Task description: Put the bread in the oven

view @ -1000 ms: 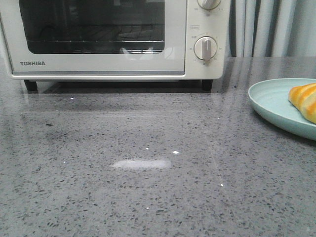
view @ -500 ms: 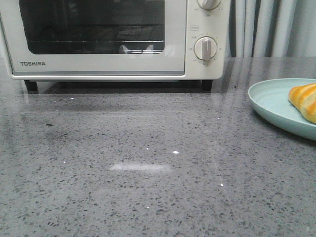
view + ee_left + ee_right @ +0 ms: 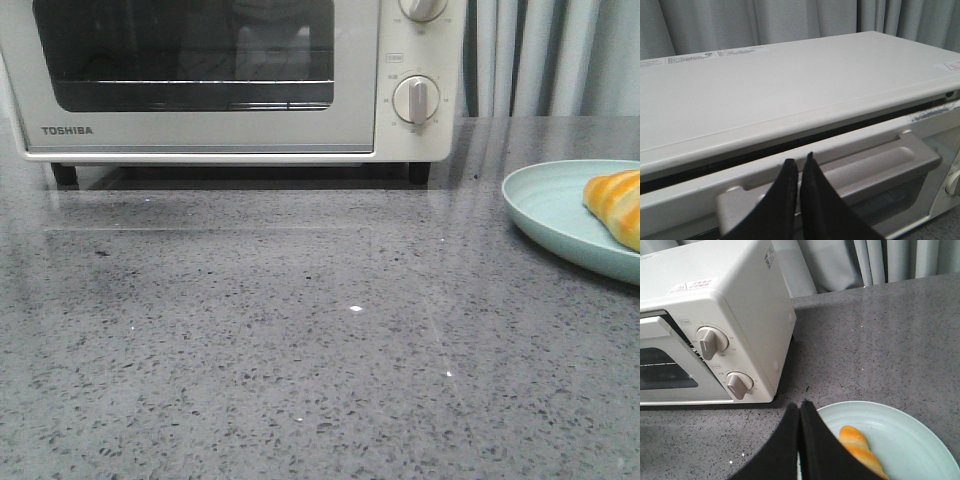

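Observation:
The cream-white Toshiba oven (image 3: 200, 130) stands at the back left of the table. In the left wrist view its door (image 3: 920, 125) stands slightly ajar, with a dark gap under the oven top (image 3: 790, 85). My left gripper (image 3: 800, 160) is shut, its tips resting at the door's upper edge just above the grey handle (image 3: 865, 170). The bread (image 3: 618, 205), golden-orange with pale ridges, lies on a pale green plate (image 3: 550, 205) at the right. My right gripper (image 3: 800, 405) is shut and empty, above the plate's near rim (image 3: 900, 430) beside the bread (image 3: 860, 447). Neither gripper shows in the front view.
Round dial knobs (image 3: 416, 98) sit on the oven's right panel, also seen in the right wrist view (image 3: 710, 340). A wire rack (image 3: 200, 82) shows behind the glass. Grey curtains (image 3: 550, 55) hang behind the grey speckled table (image 3: 300, 330).
The oven door has tilted slightly outward at the top; reflections in its glass shifted. The bright reflection on the table faded away. The bread and plate have not moved.

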Controlling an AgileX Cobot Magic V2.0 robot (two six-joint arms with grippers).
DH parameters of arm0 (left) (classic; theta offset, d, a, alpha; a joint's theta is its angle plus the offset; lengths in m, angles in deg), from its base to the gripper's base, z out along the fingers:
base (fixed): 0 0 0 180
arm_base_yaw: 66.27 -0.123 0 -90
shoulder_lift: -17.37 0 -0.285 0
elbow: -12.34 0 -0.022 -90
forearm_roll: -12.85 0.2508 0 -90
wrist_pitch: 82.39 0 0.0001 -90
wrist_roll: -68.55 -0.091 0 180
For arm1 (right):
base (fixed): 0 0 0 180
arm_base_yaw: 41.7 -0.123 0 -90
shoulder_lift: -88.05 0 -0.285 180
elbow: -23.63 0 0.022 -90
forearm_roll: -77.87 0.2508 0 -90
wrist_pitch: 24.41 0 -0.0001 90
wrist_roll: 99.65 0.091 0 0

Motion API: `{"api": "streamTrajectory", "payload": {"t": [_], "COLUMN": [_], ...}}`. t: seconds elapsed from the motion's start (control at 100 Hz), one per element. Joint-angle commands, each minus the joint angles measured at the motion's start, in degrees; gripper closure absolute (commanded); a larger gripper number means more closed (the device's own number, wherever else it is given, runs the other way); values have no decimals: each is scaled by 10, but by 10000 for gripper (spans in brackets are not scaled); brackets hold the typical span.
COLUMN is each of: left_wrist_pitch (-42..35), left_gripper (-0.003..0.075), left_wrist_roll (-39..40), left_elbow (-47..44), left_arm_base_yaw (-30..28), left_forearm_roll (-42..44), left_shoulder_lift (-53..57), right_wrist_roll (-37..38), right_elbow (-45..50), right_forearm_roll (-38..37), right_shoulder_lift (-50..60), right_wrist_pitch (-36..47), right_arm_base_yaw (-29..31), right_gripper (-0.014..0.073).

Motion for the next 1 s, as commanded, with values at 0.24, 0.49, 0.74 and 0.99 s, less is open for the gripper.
{"api": "streamTrajectory", "payload": {"t": [0.24, 0.49, 0.74, 0.99], "left_wrist_pitch": [72, 73, 60, 23], "left_gripper": [740, 740, 740, 740], "left_wrist_roll": [0, 0, 0, 4], "left_elbow": [-81, -146, -211, -258], "left_arm_base_yaw": [-2, -2, -2, 45], "left_forearm_roll": [-11, -16, -62, -86], "left_shoulder_lift": [38, 90, 96, 96], "right_wrist_roll": [-7, -7, -7, -7], "right_elbow": [-21, -21, -21, -21], "right_forearm_roll": [-4, -4, -5, -10], "right_shoulder_lift": [0, 20, 42, 43], "right_wrist_pitch": [42, 49, 50, 46], "right_arm_base_yaw": [0, 0, 0, 0], "right_gripper": [662, 662, 662, 662]}}
